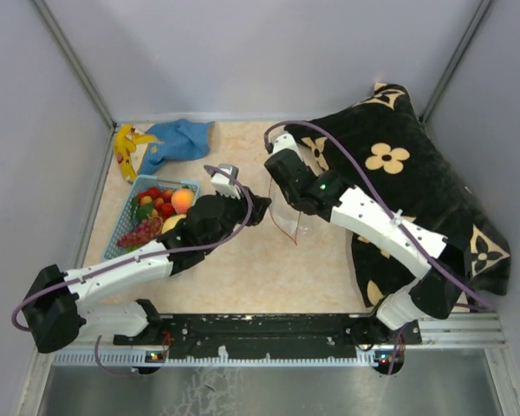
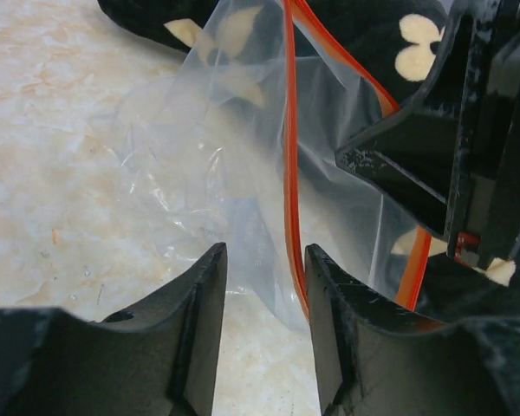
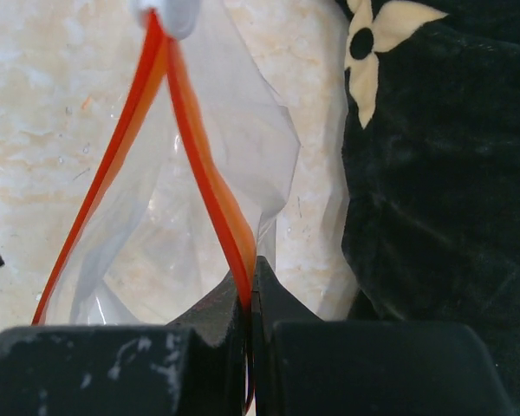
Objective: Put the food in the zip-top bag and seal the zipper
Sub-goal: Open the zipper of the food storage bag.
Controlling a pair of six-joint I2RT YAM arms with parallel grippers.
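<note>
Non-task items:
- counter (image 1: 243, 277): beige marbled stone look, grey walls (image 1: 269, 52) on three sides.
- Black rail (image 1: 269, 328) runs along the counter's near edge.
- Light-blue plastic basket (image 1: 120, 224), slotted walls, left side of the counter, set at an angle.
- Yellow banana (image 1: 124, 146) in the back-left corner, near the left wall, looks partly peeled.
- Crumpled blue cloth (image 1: 178, 140) just beside the banana, near the back wall, behind the basket.
- Black plush cushion (image 1: 416, 186), cream flower and star motifs, covers the right side from the back-right corner down to near the rail.
</note>
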